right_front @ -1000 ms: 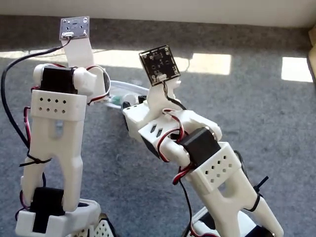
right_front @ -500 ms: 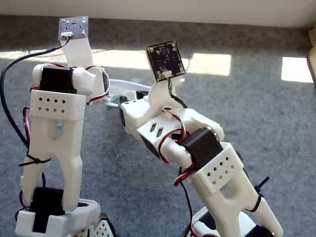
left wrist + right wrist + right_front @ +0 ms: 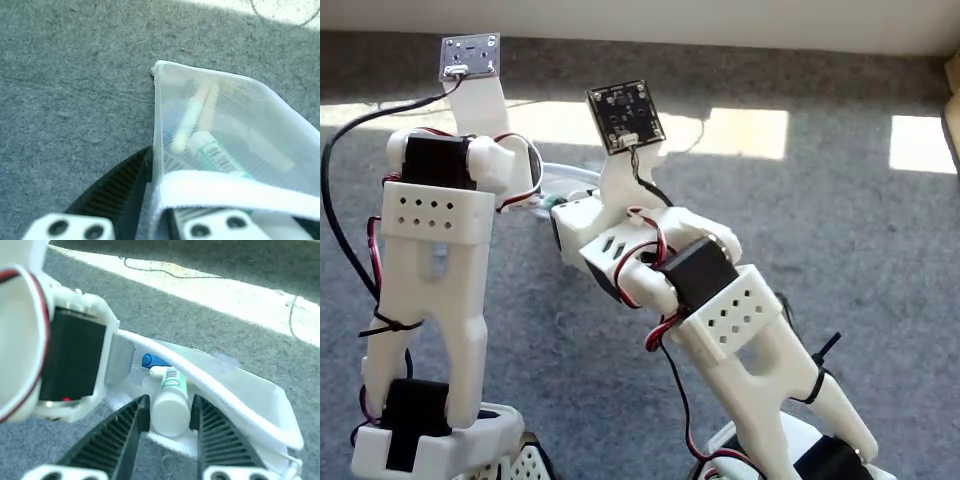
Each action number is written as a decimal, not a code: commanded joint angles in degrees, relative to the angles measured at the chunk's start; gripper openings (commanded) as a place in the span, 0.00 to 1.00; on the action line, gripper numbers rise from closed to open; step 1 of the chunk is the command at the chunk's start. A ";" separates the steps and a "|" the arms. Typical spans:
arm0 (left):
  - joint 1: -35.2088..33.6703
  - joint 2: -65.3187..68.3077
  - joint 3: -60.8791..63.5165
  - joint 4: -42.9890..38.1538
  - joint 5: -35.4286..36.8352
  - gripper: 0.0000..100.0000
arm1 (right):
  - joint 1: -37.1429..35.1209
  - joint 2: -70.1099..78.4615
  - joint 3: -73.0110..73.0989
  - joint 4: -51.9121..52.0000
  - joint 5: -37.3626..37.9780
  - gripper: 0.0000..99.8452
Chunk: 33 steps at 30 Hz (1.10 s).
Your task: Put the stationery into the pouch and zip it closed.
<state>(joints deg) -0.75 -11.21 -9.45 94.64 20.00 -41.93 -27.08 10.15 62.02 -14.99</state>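
Note:
A white mesh pouch (image 3: 240, 115) lies on the grey carpet, and its white rim (image 3: 220, 385) stands open. My left gripper (image 3: 157, 165) is shut on the pouch's edge, with one black finger (image 3: 117, 187) outside the mesh. Inside the pouch lie pale pens (image 3: 192, 120) and a blue pen (image 3: 154, 360). My right gripper (image 3: 170, 402) is part open around a green and white glue stick (image 3: 171, 407) at the pouch's mouth. In the high view the pouch (image 3: 570, 178) peeks out between the two arms, under the right gripper (image 3: 565, 215).
Grey carpet (image 3: 860, 240) surrounds the arms, with bright sunlit patches (image 3: 745, 128) behind them. A thin cable (image 3: 165, 272) lies on the floor beyond the pouch. The left arm's wrist body (image 3: 75, 365) stands close beside my right gripper.
The right arm has swung to the left, closer to the left arm and over the pouch. The left arm has kept still.

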 commanded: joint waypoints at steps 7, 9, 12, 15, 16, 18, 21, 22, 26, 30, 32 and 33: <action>-0.84 -0.84 -0.22 -0.26 -0.53 0.01 | 2.77 0.40 -2.51 1.80 6.86 0.04; -0.84 -0.84 -0.22 -0.26 -0.53 0.01 | 2.77 0.40 -4.35 3.38 8.26 0.04; -0.84 -0.84 -0.22 -0.26 -0.53 0.01 | 2.77 0.92 -8.22 6.20 9.23 0.04; -0.84 -0.84 -0.22 -0.26 -0.53 0.01 | 2.77 0.84 -11.47 7.78 12.04 0.04; -0.84 -0.84 -0.22 -0.26 -0.53 0.01 | 2.77 0.92 -12.62 8.57 12.66 0.04; -0.84 -0.84 -0.13 -0.26 -0.53 0.01 | 2.77 1.01 -14.46 9.89 13.01 0.04; -0.84 -0.84 -0.13 -0.26 -0.53 0.01 | 2.86 1.01 -16.13 11.30 13.01 0.04; -0.84 -0.84 -0.13 -0.26 -0.53 0.01 | 2.86 1.01 -16.40 11.65 13.01 0.04; -0.84 -0.84 -0.13 -0.26 -0.53 0.01 | 2.86 1.01 -16.75 12.97 17.67 0.04; -0.84 -0.84 -0.13 -0.26 -0.53 0.01 | 2.86 1.01 -16.75 14.37 20.48 0.04; -0.84 -0.84 -0.13 -0.26 -0.53 0.01 | 2.86 1.01 -16.75 14.55 21.80 0.05; -0.84 -0.75 -0.13 -0.26 -0.53 0.01 | 2.86 1.01 -16.75 14.55 22.33 0.05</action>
<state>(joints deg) -0.84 -11.21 -9.45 94.64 20.00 -40.44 -25.85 -3.12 76.18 5.23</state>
